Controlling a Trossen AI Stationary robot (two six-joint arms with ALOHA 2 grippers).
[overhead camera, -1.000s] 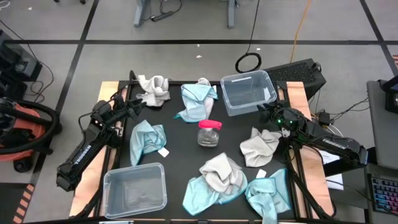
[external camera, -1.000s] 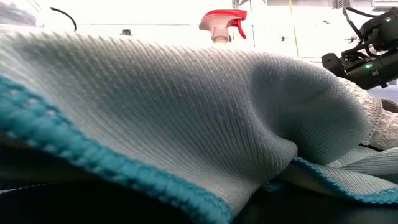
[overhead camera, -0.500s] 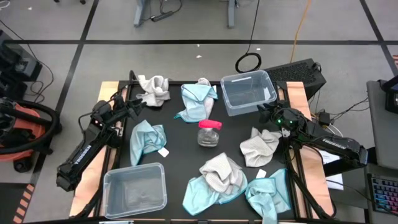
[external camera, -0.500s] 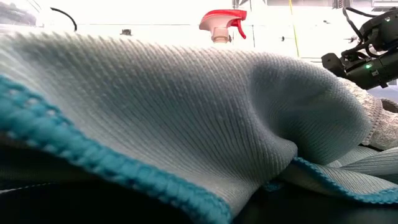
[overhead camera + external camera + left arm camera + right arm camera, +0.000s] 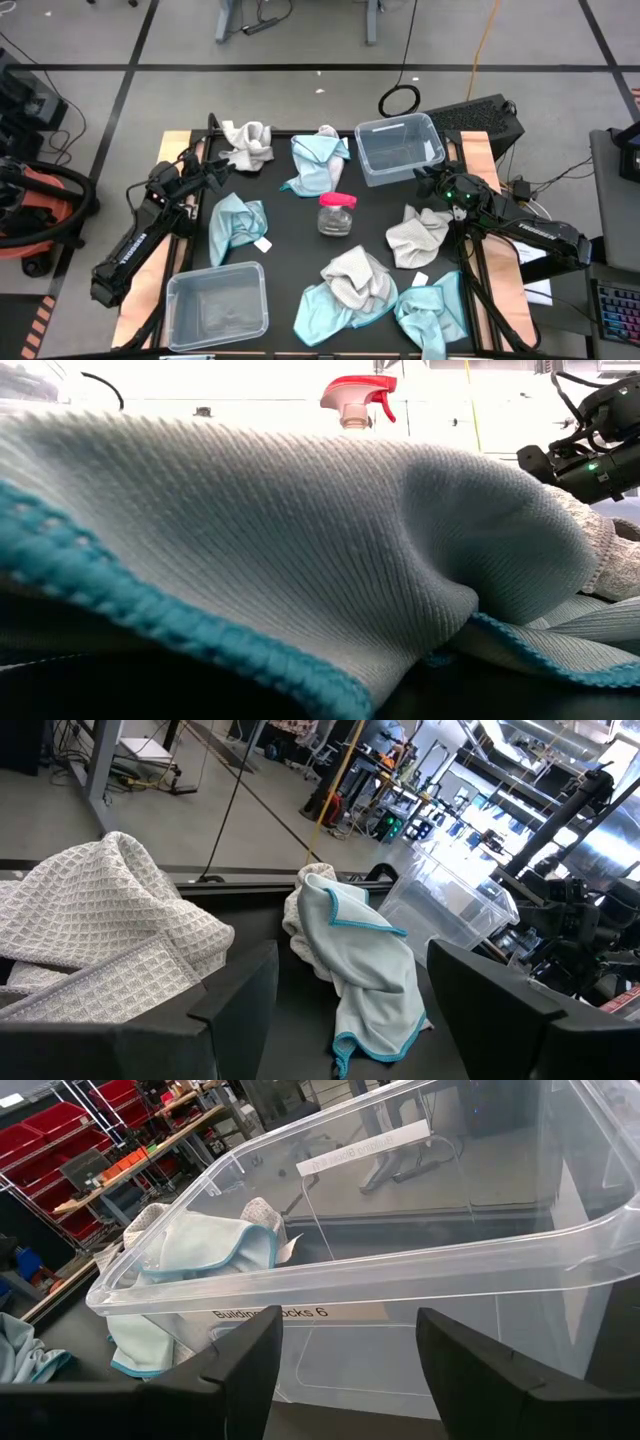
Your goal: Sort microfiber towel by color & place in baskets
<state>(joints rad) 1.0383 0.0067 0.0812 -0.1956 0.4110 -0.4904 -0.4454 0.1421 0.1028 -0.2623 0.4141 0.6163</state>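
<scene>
Several microfiber towels lie on the black table. A grey one [image 5: 247,145] is at the far left and a blue one [image 5: 318,163] at the far middle. Another blue one [image 5: 237,225] lies left of centre, and a grey one [image 5: 418,235] is at the right. A grey one on a blue one [image 5: 352,285] lies near the front, beside a blue one [image 5: 432,312]. One clear basket [image 5: 399,148] stands far right, the other [image 5: 217,303] near left. My left gripper [image 5: 222,172] hovers open beside the far-left grey towel [image 5: 100,920]. My right gripper [image 5: 425,180] stands open before the far basket's wall [image 5: 400,1250].
A small clear spray bottle with a red head [image 5: 336,213] stands at the table's middle. In the low view a blue towel [image 5: 280,540] fills nearly the whole picture, with a red spray bottle head [image 5: 357,398] behind it. Wooden strips border the table's left and right edges.
</scene>
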